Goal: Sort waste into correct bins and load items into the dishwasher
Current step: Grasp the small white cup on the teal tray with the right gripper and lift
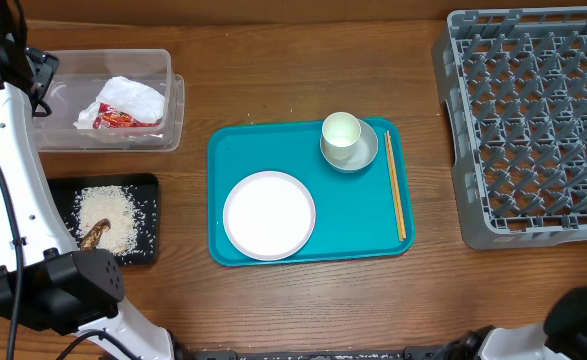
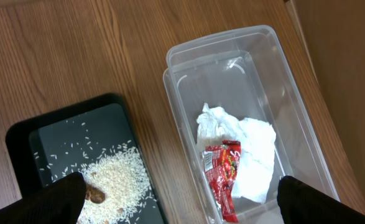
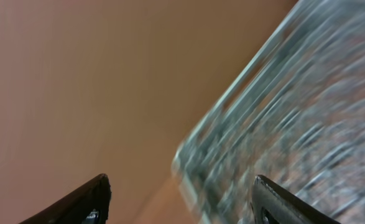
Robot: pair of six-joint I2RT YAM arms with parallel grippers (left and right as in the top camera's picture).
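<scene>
Wood-grain table (image 1: 273, 310) — brown, evenly lit

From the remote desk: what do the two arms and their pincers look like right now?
The left arm has white links, bulky black joint housings and a thin black cable alongside. Of the right arm only black housing and a white piece show. The left pincer and right pincer have black fingers.

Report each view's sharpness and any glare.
Right wrist: heavily blurred, the grey dish rack smeared into streaks. Left wrist: sharp, with soft highlights on the rim of the clear tub. Overhead: sharp and evenly lit.
</scene>
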